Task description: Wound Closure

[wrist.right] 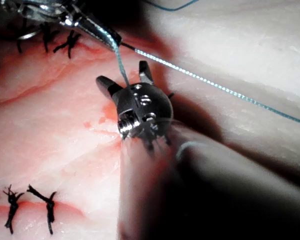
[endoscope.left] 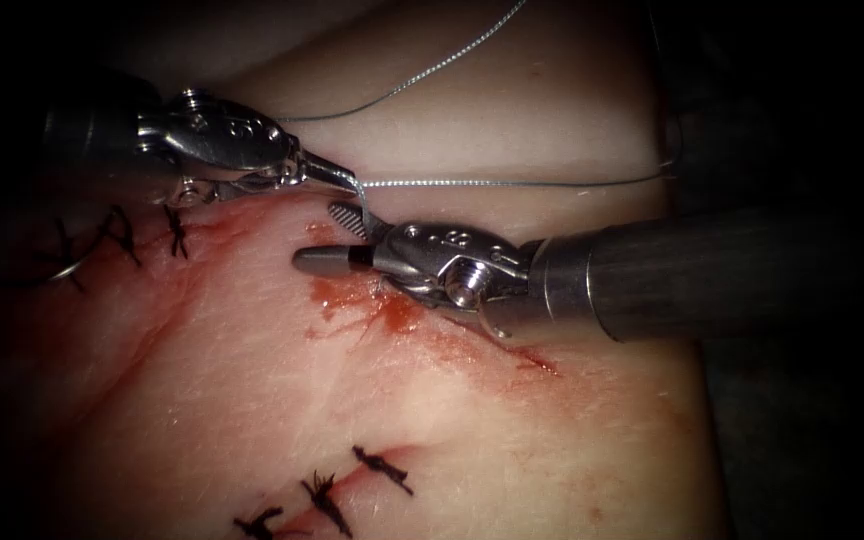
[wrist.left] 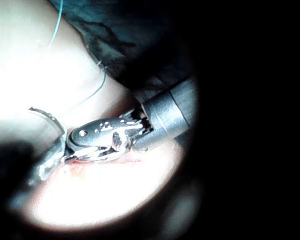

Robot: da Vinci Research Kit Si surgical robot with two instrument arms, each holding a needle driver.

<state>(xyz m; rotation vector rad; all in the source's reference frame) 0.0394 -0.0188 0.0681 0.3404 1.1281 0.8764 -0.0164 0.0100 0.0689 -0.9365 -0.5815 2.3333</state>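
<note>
My left tool (endoscope.left: pixel 350 182) reaches in from the upper left, jaws shut on the thread (endoscope.left: pixel 512 182) just above the cut (endoscope.left: pixel 402 320). From there one strand runs right across the pale tissue (endoscope.left: pixel 512 440), and a short strand drops between the jaws of my right tool (endoscope.left: pixel 320 238). These stand open and hold nothing. The right wrist view shows the open right tool (wrist.right: pixel 122 72) astride the thread (wrist.right: pixel 200 77), with the shut left tool (wrist.right: pixel 112 40) close above. A curved metal glint, likely the needle (endoscope.left: pixel 67 268), lies on the tissue by the stitches at far left, free of both tools.
Dark knotted stitches (endoscope.left: pixel 177 232) close another cut at the upper left. Several more stitches (endoscope.left: pixel 382 468) sit on a second line near the lower edge. Red fluid (endoscope.left: pixel 352 295) pools under the right tool. A thread loop (endoscope.left: pixel 432 70) crosses the pale far tissue.
</note>
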